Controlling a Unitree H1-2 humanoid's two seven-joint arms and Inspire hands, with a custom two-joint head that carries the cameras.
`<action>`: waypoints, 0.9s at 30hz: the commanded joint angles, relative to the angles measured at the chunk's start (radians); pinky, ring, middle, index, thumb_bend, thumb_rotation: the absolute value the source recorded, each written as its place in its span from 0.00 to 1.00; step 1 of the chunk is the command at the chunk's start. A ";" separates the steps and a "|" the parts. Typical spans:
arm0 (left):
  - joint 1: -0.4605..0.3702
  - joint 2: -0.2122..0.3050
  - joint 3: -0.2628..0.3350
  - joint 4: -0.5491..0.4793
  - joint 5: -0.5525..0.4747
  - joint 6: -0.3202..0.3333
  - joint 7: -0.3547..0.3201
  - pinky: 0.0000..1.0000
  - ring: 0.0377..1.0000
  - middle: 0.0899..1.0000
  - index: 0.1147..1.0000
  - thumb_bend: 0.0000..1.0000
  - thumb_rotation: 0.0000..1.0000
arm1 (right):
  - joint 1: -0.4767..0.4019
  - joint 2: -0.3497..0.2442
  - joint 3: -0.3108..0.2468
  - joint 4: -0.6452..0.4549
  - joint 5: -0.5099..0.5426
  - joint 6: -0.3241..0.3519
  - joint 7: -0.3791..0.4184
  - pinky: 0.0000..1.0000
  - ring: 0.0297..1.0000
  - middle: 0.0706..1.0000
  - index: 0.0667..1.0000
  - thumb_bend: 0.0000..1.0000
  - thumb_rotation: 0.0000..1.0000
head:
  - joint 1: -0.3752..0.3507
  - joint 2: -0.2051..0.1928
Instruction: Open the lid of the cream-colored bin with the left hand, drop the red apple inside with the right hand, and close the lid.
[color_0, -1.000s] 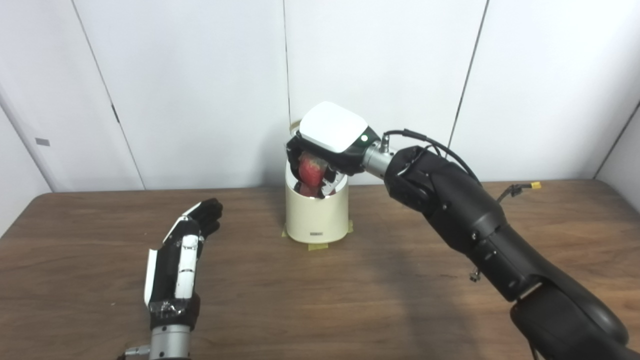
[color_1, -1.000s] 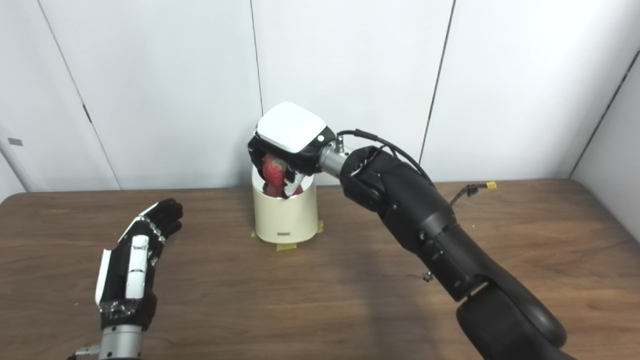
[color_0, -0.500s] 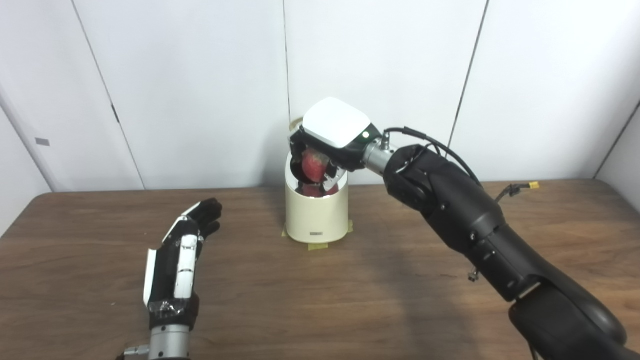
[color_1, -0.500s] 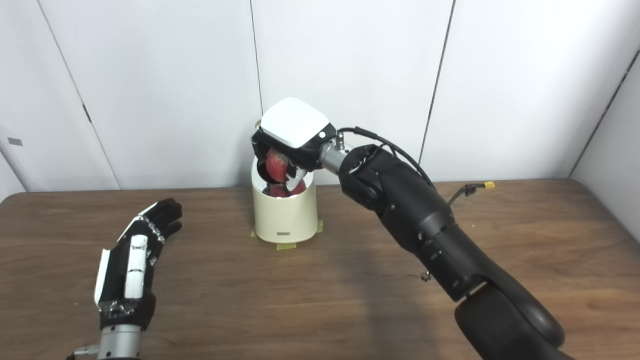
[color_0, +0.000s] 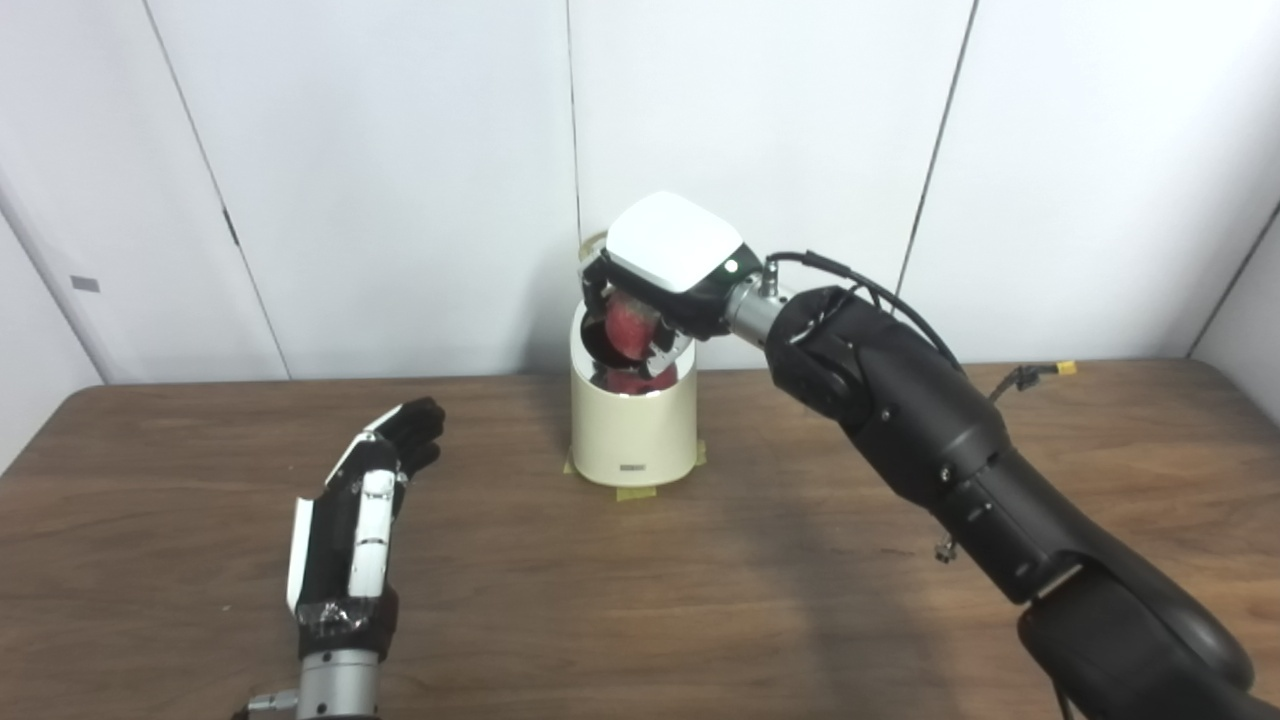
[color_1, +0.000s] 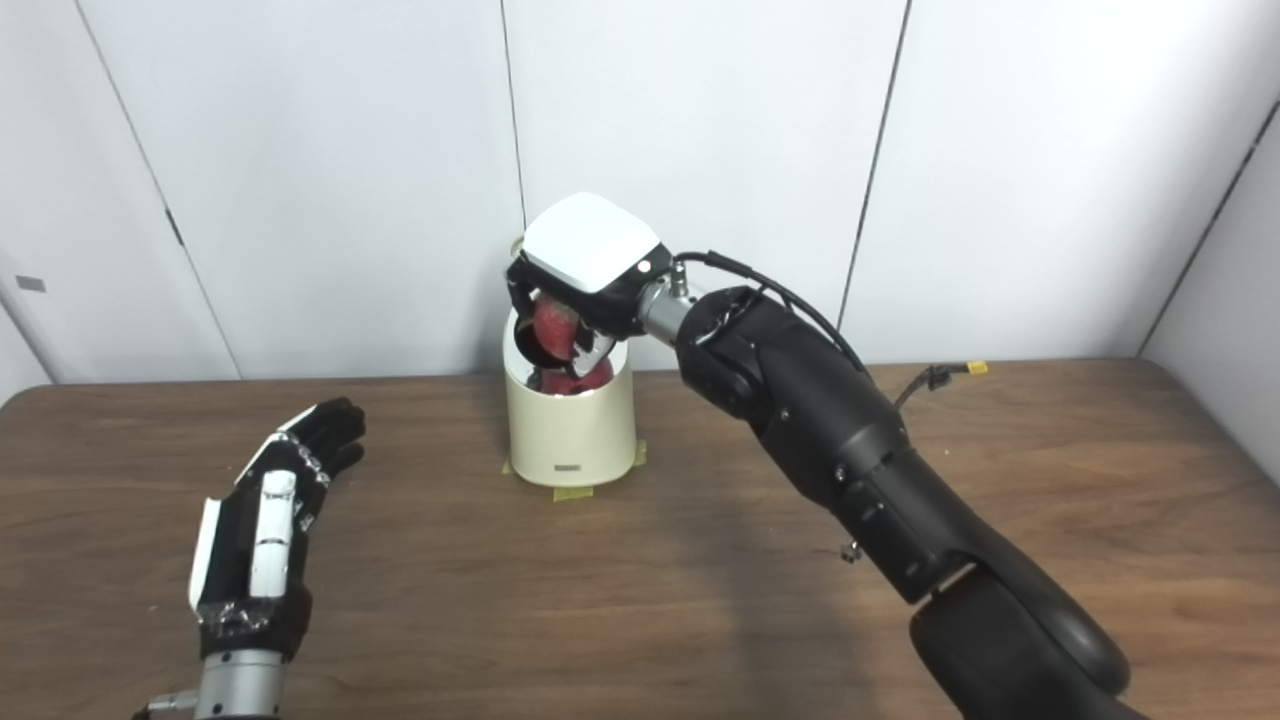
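While the brown table (color_0: 700, 600) lay wide below, the black right arm (color_0: 930, 450) reached from the near right toward the far middle. At the far edge stood the cream-colored bin (color_0: 633, 425) with its mouth uncovered; of the raised lid I could make out only an edge. The right hand (color_0: 665, 275) hung above that mouth, its fingers closed around the red apple (color_0: 628, 328). The left hand (color_0: 365, 510) rested at the near left, well apart, fingers together and holding nothing.
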 joint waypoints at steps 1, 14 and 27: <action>-0.024 0.000 -0.005 -0.029 0.001 -0.025 -0.001 0.83 0.81 0.76 0.73 0.59 0.83 | -0.054 -0.008 -0.018 -0.028 0.014 0.027 -0.007 0.46 0.55 0.62 0.46 0.52 0.13 | -0.001 0.000; -0.025 -0.001 -0.006 -0.030 0.011 -0.021 0.002 0.82 0.81 0.76 0.72 0.59 0.83 | -0.055 -0.007 -0.015 -0.037 0.019 0.034 0.012 0.48 0.59 0.64 0.58 0.96 0.04 | 0.001 0.001; -0.025 -0.003 -0.007 -0.034 0.012 -0.020 0.004 0.82 0.80 0.76 0.72 0.58 0.83 | -0.052 -0.003 -0.016 -0.055 0.013 0.062 0.037 0.51 0.62 0.67 0.61 0.98 0.11 | 0.001 0.001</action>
